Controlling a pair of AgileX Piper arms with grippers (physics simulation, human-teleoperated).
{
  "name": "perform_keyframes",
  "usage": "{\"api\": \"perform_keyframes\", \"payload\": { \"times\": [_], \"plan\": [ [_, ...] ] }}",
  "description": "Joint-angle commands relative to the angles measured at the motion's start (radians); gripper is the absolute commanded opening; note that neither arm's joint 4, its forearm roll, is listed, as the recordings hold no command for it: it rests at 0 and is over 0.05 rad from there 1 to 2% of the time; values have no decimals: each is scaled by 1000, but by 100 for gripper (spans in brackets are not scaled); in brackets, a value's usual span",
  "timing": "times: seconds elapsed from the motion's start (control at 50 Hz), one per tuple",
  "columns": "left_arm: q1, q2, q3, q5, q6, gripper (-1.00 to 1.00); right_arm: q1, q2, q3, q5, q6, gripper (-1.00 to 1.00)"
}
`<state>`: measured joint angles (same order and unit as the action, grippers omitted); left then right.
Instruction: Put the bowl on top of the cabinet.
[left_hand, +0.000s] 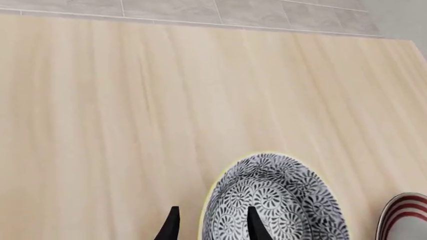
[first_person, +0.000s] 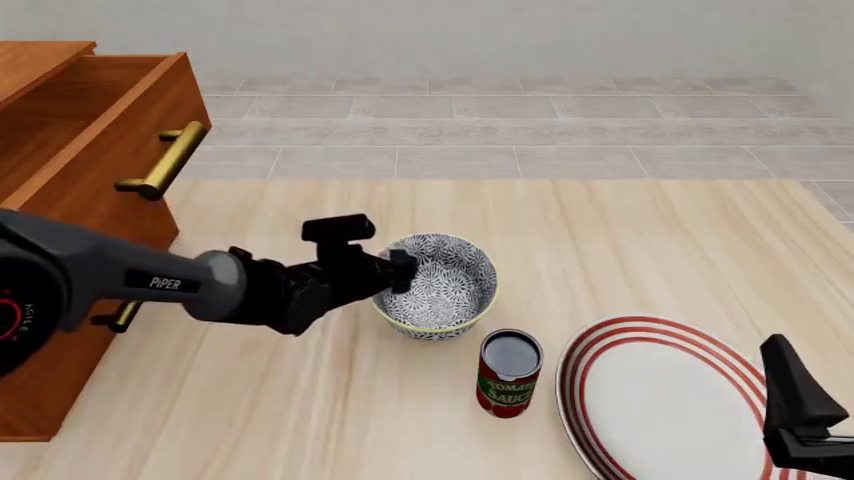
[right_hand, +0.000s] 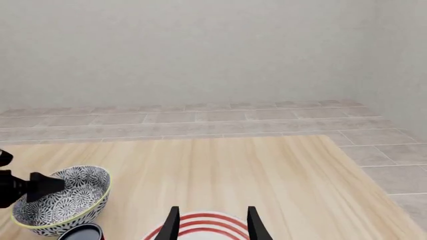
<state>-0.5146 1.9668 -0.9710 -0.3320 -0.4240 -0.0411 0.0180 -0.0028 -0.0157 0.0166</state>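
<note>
I am resting my right gripper (right_hand: 210, 220) over the red-ringed plate (first_person: 667, 400), fingers parted on nothing, well apart from the work. Farther out, my left gripper (left_hand: 210, 225) is straddling the left wall of the bowl (first_person: 438, 285), one finger inside and one outside; I cannot tell whether it is clamping yet. The bowl is sitting on the table (first_person: 601, 240), and the cabinet (first_person: 80, 150) is standing beyond to my left, so the left arm is nearer

We see a simulated home-like room: a pale wooden table (first_person: 641, 230), a grey tiled floor (first_person: 534, 130), bare whitish walls (right_hand: 200, 50) and a reddish-brown wooden cabinet (first_person: 80, 130).
</note>
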Motion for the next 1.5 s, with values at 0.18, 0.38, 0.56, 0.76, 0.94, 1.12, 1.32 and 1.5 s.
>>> {"api": "perform_keyframes", "payload": {
  "times": [0.18,0.38,0.56,0.76,0.94,1.12,1.32,1.5],
  "plan": [
    [-4,48,-17,-15,-5,100,-2,6,0,-6,2,100],
    [1,50,-10,-27,-9,100,-3,1,1,-2,0,100],
    [12,11,22,-32,-10,-100,-2,-5,1,3,-3,100],
    [10,-6,28,-27,-22,-100,-4,-3,0,2,-4,100],
    [19,-22,30,-23,-20,-100,-3,3,1,-5,-3,100],
    [12,-53,31,-6,-30,-100,-4,-1,1,-2,-2,100],
    [19,-106,30,19,-28,-100,-3,2,0,-3,-3,100],
    [17,-169,20,55,-38,-100,-1,1,0,-2,-4,100]
  ]
}}
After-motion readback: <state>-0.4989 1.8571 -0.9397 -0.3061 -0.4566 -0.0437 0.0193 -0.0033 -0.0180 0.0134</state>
